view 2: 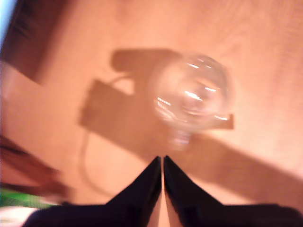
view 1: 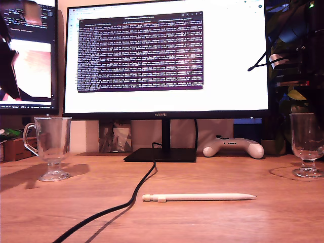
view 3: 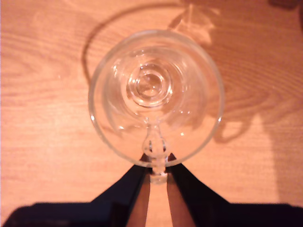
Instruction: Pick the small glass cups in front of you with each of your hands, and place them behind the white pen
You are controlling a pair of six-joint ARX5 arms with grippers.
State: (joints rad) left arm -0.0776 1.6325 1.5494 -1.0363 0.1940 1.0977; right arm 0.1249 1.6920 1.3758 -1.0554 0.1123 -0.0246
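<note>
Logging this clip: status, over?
My first gripper shut, above one glass cup. My second gripper open over the other glass cup's handle. Both upright, nothing lifted. Black cable near white pen.

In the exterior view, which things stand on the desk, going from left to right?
Glass cup → black cable → monitor stand → white pen → white game controller → second glass cup.
</note>
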